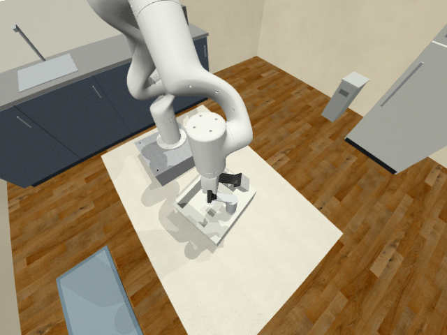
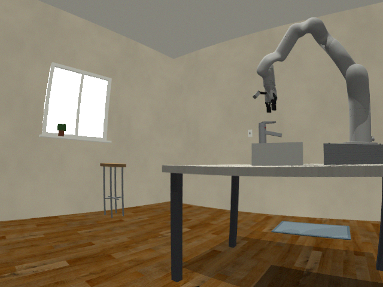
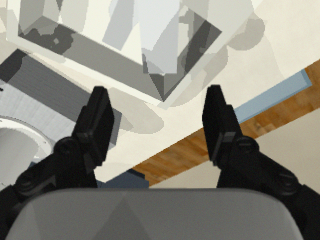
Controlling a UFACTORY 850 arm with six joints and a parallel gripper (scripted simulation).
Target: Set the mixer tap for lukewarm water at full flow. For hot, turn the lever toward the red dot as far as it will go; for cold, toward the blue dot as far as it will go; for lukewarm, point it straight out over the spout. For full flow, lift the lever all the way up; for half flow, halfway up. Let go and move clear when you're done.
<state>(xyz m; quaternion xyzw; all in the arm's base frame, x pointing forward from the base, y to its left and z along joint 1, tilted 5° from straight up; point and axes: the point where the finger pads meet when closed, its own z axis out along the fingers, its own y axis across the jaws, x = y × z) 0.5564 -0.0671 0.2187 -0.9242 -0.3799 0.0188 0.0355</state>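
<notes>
The grey mixer tap (image 2: 265, 132) stands on a pale basin block (image 2: 276, 153) on the table. Its lever (image 2: 268, 122) lies flat and low on top of the tap body and points the same way as the spout (image 2: 274, 133). No red dot shows on the tap body. My gripper (image 2: 270, 106) hangs a short way above the lever, apart from it, open, with nothing between the fingers. From above, the gripper (image 1: 211, 197) is over the tap (image 1: 227, 205) and the basin (image 1: 214, 209). In the wrist view the open fingers frame the basin's corner (image 3: 162, 92).
The arm's grey base block (image 1: 166, 158) stands on the table right behind the basin. A kitchen counter (image 1: 72, 104), a fridge (image 1: 404, 108), a blue floor mat (image 1: 93, 295) and a stool (image 2: 112, 188) stand around the table, well away from it.
</notes>
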